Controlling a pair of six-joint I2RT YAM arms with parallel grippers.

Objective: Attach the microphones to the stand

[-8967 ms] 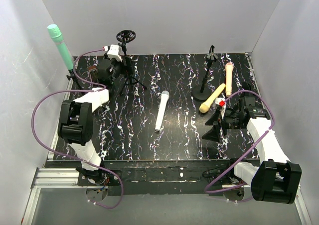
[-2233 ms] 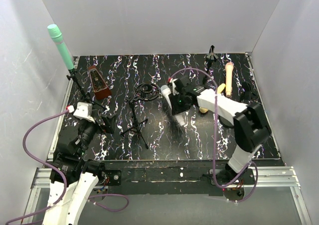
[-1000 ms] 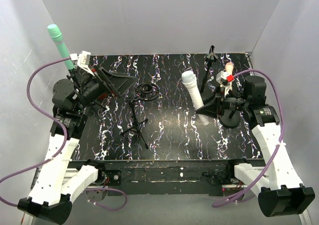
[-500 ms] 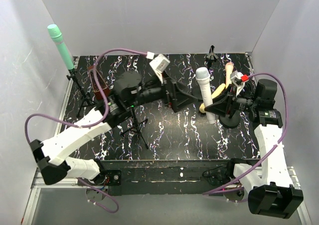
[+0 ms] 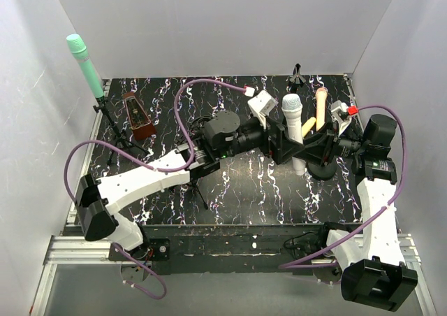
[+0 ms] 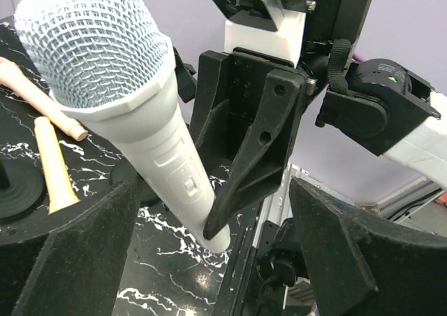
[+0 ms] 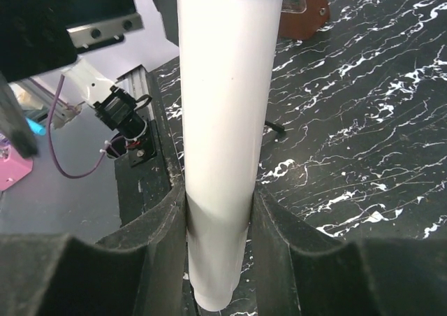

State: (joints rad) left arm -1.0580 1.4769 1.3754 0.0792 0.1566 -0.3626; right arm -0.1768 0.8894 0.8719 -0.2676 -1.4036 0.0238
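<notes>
Over table [image 5: 251,190]: right fingers [image 7: 150,239] pinch white microphone [image 7: 223,120]; left fingers [image 6: 77,260] spread wide, holding nothing.

From above, the white microphone [image 5: 294,117] has its middle hidden behind the left gripper [image 5: 283,147] and right gripper [image 5: 306,147]. The yellow microphone [image 5: 308,125] shows only a sliver (the rest is covered). The right wrist view crops off the white head.

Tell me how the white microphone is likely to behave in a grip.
Probably stiff: the white microphone stands straight though the right fingers pinch only its lower half. Its smooth, round barrel may slip or twist. The bulky mesh head likely makes it top-heavy.
</notes>
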